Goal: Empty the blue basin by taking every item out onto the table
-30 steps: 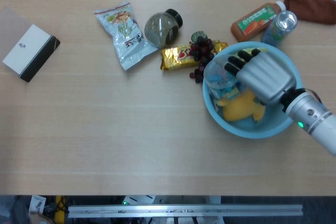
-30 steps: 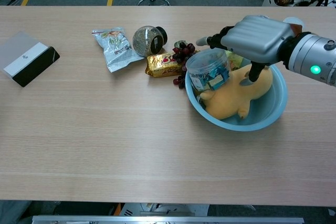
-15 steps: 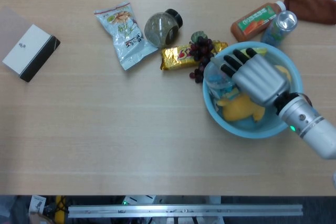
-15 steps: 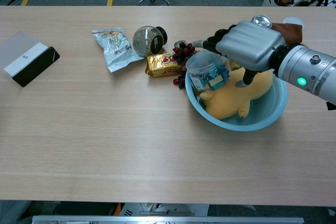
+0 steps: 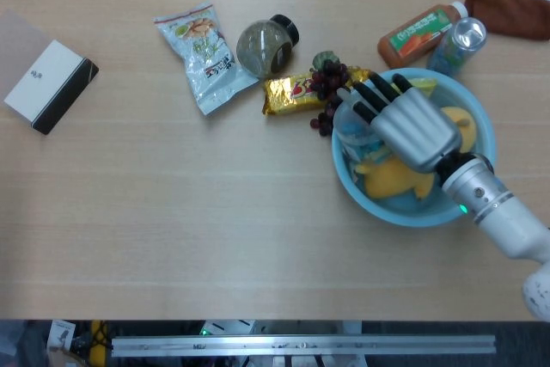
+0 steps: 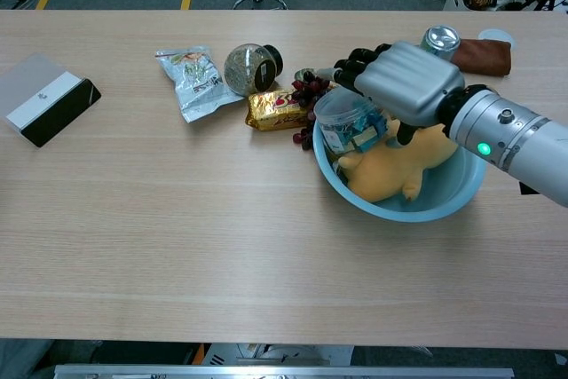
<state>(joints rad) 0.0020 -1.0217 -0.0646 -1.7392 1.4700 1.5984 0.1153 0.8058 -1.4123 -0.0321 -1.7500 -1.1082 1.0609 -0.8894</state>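
The blue basin [image 5: 402, 217] [image 6: 428, 210] sits at the right of the table. Inside it a clear plastic jar [image 5: 351, 131] [image 6: 346, 128] of wrapped sweets leans against the left wall, beside a yellow plush toy [image 5: 395, 178] [image 6: 386, 175]. My right hand [image 5: 406, 123] [image 6: 405, 86] hovers over the jar with its fingers spread past the basin's far-left rim and the thumb down by the plush. It holds nothing. My left hand shows in neither view.
Left of the basin lie grapes [image 5: 332, 88], a gold snack bar [image 5: 290, 94], a round dark-lidded jar [image 5: 262, 45] and a snack bag [image 5: 203, 54]. An orange bottle [image 5: 419, 34], a can [image 5: 461, 41] and brown cloth [image 5: 509, 11] lie behind. A black-and-white box [image 5: 50, 84] sits far left.
My right hand has slid left and down across the basin, so its fingers now reach over the clear jar and the basin's left rim. The items have not moved.
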